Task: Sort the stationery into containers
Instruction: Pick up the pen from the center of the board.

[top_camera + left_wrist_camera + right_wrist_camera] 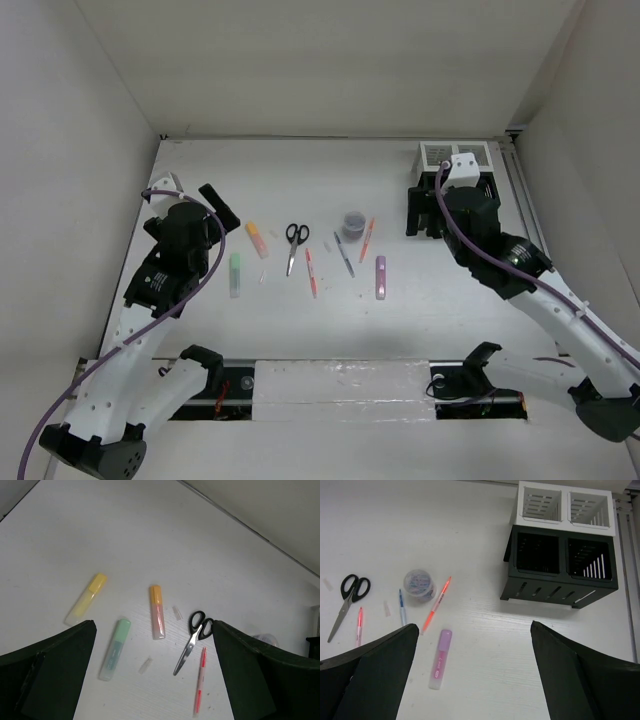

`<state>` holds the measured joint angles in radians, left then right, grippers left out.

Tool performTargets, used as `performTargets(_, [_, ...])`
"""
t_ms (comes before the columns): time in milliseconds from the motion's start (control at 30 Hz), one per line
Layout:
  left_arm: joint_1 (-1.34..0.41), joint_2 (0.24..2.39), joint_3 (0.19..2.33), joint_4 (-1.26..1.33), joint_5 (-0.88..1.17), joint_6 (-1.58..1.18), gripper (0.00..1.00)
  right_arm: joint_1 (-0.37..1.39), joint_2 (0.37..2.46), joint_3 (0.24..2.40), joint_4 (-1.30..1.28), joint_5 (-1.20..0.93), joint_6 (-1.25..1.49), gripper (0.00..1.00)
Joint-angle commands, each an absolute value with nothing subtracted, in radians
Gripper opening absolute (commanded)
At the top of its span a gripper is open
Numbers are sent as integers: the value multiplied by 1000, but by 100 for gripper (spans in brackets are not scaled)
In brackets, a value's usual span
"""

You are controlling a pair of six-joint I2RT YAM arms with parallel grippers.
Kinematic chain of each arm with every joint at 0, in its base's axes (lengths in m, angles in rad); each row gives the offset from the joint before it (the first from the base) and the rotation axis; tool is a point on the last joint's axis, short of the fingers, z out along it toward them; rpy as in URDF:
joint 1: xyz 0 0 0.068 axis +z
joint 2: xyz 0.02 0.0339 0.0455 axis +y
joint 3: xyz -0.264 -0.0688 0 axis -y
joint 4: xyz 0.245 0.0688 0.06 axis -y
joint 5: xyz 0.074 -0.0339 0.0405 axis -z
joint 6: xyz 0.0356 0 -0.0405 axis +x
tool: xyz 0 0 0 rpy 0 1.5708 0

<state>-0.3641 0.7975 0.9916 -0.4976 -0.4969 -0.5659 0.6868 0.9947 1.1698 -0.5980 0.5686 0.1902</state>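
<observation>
Standing at their widest, the fingers (60, 675) of the left gripper (154, 627) are held above the table (300, 340), with nothing gripped and nothing touched.

Below them the stationery is laid out loose on the tabletop. From the left are found:
- a yellow highlighter (86, 599), a green highlighter (115, 649) and an orange highlighter (157, 611)
- the scissors (194, 640)
- a red pen (359, 625) and a grey pen (402, 607)
- a small round pot (419, 584), with an orange pen (436, 604) just beside it
- a purple highlighter (440, 659)

Counted, that makes four highlighters, three pens, one pair of scissors, one pot and three clear bits (145, 665) (too small to be named). None of it is in a container.

Bare tabletop is left between this row and the near edge, and again behind it toward the back wall. Side walls close the table in on both sides.

The right gripper (473, 626) is likewise spread fully and holds nothing. It hovers near the black organiser (559, 565), which is set in the far right corner beside the rail. The white box (564, 505) is joined to it on the far side. Two compartments of each are seen from the right wrist.
</observation>
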Motion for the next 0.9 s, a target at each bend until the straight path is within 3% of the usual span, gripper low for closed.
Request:
performTargets(0, [-360,795,1012,-482,-495,-572,100,689,996,1193,-548,566,164,100])
performTargets(100, [-360,795,1012,-482,-495,-572,100,689,1006,1184,-517,526,147,100])
performTargets(200, [-360,795,1012,-482,-495,-572,100,725,1002,1122,-364,325,-12,100])
performTargets(467, [-360,804,1012,-502,-526,-581,100,951,1383,1249,-377,477,66,100])
performTargets(767, [-360,814,1012,-515,-588,-594,100,960,1666,1308,-290,374,141,82])
performTargets(867, [-360,833,1012,-515,-577,-585,100,973,1697,1296,-259,391,224,81])
